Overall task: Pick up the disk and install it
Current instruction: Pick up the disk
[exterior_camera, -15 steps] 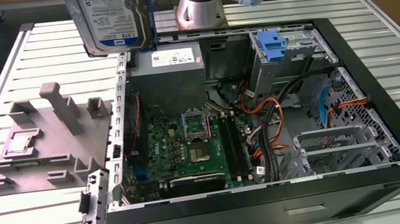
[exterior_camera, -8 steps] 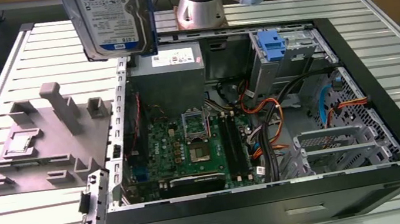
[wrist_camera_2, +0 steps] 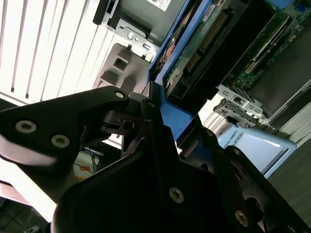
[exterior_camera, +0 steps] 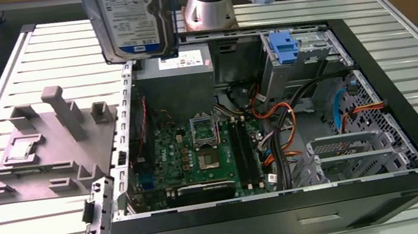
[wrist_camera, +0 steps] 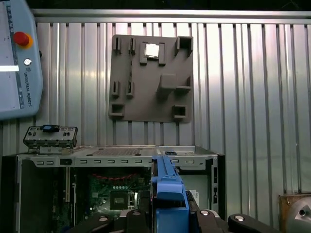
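Pick is done: silver rectangular disk (exterior_camera: 132,20) with white-and-blue label and blue plastic carrier is clamped between closed black fingers (wrist_camera_2: 158,136) and held above open black computer case (exterior_camera: 290,216). Installation is judged outstanding.

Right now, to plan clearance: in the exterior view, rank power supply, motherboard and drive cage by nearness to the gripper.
The gripper holds the disk.
1. Power supply, just below the disk.
2. Motherboard, mid-case.
3. Drive cage, low on the exterior view's right.

Disk (exterior_camera: 132,18) upright above open computer case (exterior_camera: 289,207), grey fixture plate (exterior_camera: 49,160) beside it
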`<state>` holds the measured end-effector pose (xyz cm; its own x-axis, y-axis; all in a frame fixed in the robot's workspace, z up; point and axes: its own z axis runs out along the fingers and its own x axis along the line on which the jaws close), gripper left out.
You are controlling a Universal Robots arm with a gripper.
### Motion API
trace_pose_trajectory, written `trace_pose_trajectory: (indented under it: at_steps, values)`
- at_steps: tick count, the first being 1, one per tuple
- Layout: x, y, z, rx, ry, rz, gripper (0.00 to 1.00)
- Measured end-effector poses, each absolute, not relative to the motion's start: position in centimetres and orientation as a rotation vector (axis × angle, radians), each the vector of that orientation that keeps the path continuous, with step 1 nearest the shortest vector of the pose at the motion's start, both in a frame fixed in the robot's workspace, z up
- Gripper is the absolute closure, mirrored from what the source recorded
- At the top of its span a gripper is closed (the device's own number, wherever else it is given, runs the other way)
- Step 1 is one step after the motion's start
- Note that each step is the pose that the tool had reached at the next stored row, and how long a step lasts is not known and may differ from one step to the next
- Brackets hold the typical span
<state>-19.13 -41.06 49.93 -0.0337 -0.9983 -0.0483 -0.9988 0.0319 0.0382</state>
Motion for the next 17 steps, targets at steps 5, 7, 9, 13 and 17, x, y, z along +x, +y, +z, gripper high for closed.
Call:
trace_pose_trajectory:
  at_steps: [5, 7, 9, 13, 17]
  values:
    - [-16.8, -41.1, 49.9, -2.178, 2.251, 0.096, 0.64]
    - [-15.9, -41.1, 49.9, -2.178, 2.251, 0.096, 0.64]
    - [-15.1, -41.1, 49.9, -2.178, 2.251, 0.096, 0.64]
    - [-13.9, -41.1, 49.8, -2.178, 2.251, 0.096, 0.64]
    - [-13.7, -41.8, 49.7, -2.178, 2.251, 0.096, 0.64]
